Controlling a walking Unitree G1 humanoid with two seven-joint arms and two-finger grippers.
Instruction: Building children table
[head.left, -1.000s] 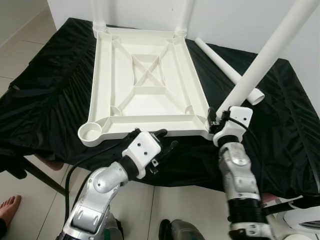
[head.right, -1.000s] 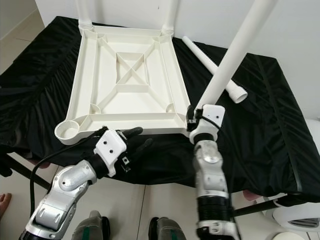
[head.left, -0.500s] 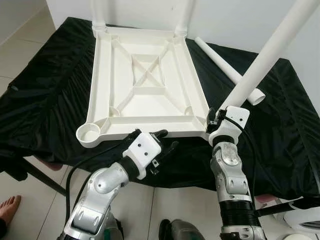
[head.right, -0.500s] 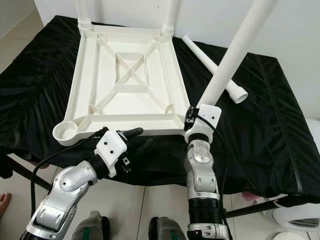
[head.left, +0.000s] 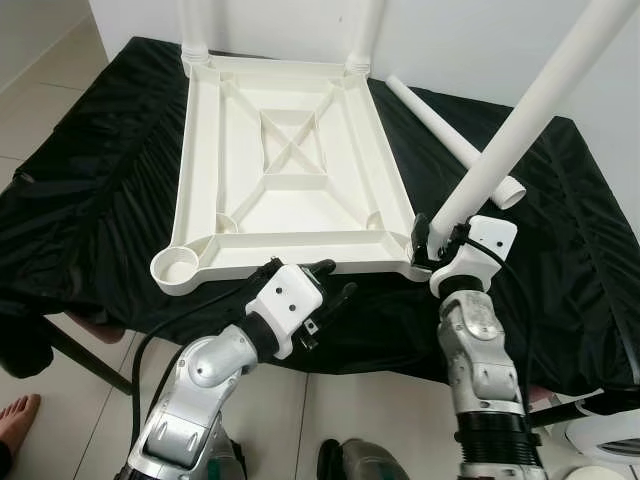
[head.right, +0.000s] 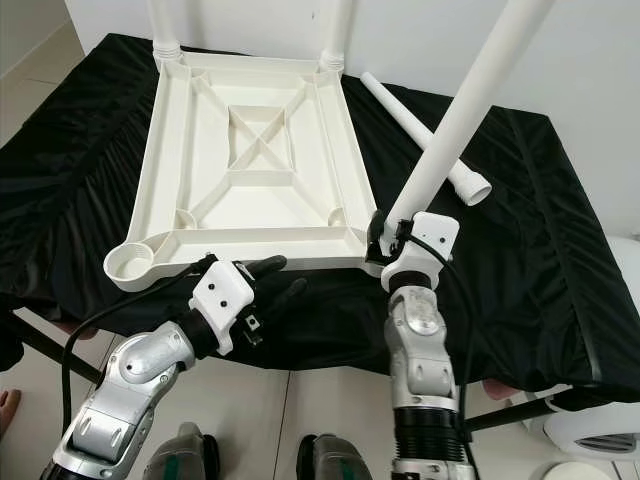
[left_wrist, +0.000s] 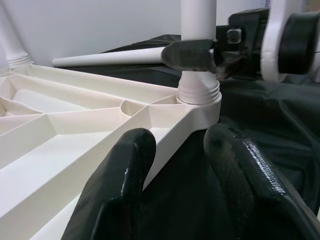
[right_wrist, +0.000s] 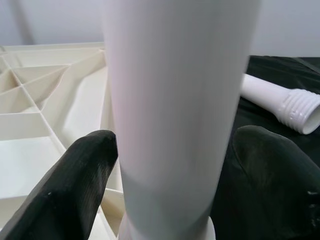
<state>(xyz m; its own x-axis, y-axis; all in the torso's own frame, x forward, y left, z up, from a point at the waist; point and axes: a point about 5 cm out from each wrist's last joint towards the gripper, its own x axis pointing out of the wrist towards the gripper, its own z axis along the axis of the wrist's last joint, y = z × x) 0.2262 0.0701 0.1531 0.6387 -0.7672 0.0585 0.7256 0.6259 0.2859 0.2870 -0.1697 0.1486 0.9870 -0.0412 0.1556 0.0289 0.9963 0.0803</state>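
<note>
Tabletop (head.left: 290, 170) lies upside-down on the black-draped table; right gripper (head.left: 437, 243), clamping the leg (head.left: 520, 125) at the near-right socket, has shifted slightly, seemingly mid-screwing; left gripper (head.left: 325, 282) open beside the near edge

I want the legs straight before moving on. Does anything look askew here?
No. The leg held by the right claw stands upright in the near right corner socket of the tabletop, like the two far legs.

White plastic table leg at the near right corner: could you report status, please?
Right tool shut on white plastic table leg, seated in corner socket. Left tool open at upturned white tabletop edge. Spare leg on cloth.
</note>
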